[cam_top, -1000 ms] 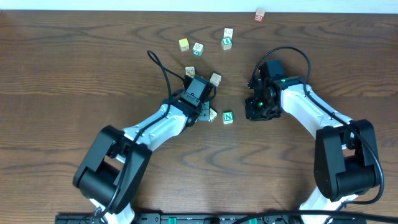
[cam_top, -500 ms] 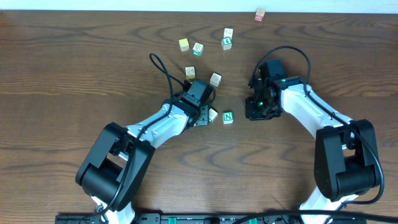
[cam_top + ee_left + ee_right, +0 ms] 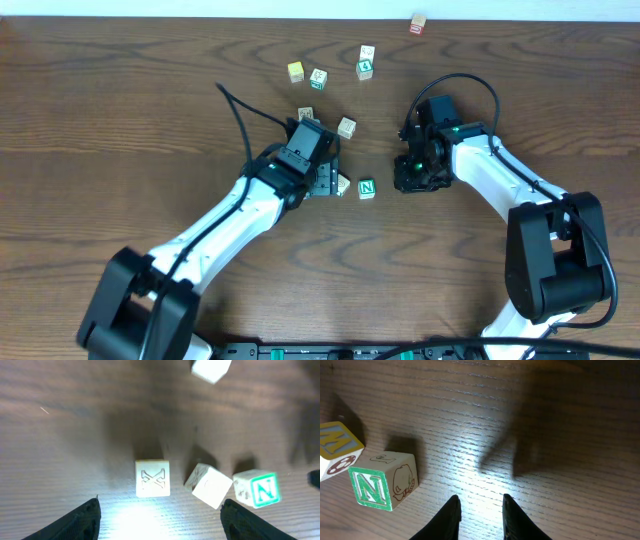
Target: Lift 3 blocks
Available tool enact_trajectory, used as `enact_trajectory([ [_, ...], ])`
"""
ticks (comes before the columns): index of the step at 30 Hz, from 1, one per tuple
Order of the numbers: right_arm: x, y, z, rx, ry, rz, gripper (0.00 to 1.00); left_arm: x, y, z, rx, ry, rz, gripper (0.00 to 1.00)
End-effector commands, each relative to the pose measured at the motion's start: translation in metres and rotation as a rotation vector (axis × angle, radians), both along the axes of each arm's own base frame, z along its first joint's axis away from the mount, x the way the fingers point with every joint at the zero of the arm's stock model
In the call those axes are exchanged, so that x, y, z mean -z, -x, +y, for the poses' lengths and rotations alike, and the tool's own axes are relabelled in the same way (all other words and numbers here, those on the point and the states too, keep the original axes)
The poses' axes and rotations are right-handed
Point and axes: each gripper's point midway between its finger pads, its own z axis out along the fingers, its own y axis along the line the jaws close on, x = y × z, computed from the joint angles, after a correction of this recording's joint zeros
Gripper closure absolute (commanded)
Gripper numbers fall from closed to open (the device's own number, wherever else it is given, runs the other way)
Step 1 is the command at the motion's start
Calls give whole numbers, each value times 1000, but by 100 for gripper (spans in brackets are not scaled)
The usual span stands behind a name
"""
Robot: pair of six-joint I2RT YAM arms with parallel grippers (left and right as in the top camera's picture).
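We see left gripper jaws wide open, empty, X block on table just ahead; right gripper jaws barely apart, empty, near N block.

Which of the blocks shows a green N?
The block closest to the right gripper, with its green-bordered N facing up; its pale neighbour shows no green letter.

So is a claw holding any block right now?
No, nothing is held. The left claw stands wide open, a block lying untouched just ahead of it; the right claw has only bare table between its fingers.
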Motion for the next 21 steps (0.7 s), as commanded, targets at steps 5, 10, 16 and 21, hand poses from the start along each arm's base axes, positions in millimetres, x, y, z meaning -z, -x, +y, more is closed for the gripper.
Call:
enact_trajectory([
  [5,-1,1,2,-15,1,-5,85,18,-16,48,-48,-162,0,37],
  [10,5,4,1,-15,0,-9,92,42,-23,78,-122,-184,67,64],
  [16,19,10,3,2,-24,-12,92,54,-25,84,-123,-158,105,78],
  [21,20,12,14,-14,-81,-15,92,63,-26,71,-67,-111,123,78],
])
